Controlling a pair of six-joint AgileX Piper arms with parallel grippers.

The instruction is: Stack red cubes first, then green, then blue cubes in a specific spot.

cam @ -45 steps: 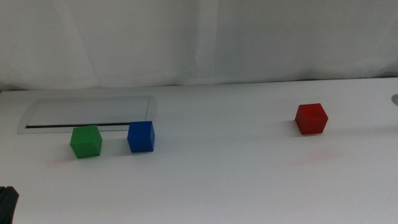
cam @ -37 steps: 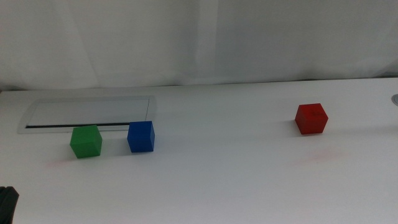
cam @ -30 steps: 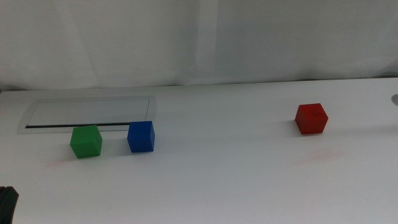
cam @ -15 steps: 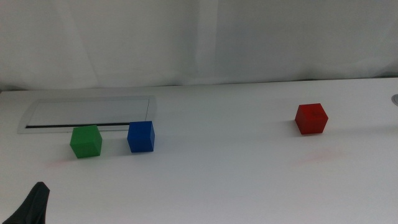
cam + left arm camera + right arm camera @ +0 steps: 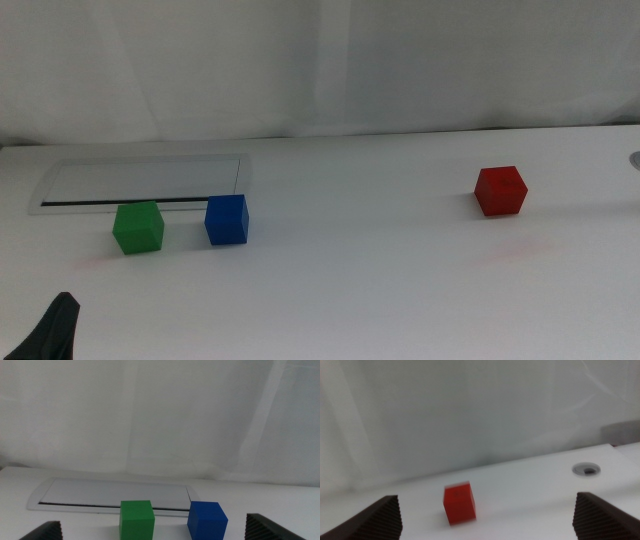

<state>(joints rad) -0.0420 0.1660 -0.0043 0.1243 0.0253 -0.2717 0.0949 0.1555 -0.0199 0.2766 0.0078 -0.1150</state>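
The red cube (image 5: 500, 190) sits alone on the right of the white table. The green cube (image 5: 138, 227) and blue cube (image 5: 227, 219) stand side by side on the left, a small gap between them. My left gripper (image 5: 57, 328) shows only as a dark jaw at the bottom left edge, short of the green cube. In the left wrist view it (image 5: 155, 527) is open, with the green cube (image 5: 136, 519) and blue cube (image 5: 206, 520) ahead. My right gripper (image 5: 487, 500) is open and faces the red cube (image 5: 460, 503); it is out of the middle view.
A flat grey recessed plate (image 5: 150, 182) lies in the table just behind the green and blue cubes. A small round hole (image 5: 634, 158) is at the table's right edge. A white curtain closes off the back.
The left gripper's jaw has risen into the bottom left corner and moved slightly right. The cubes have not moved.
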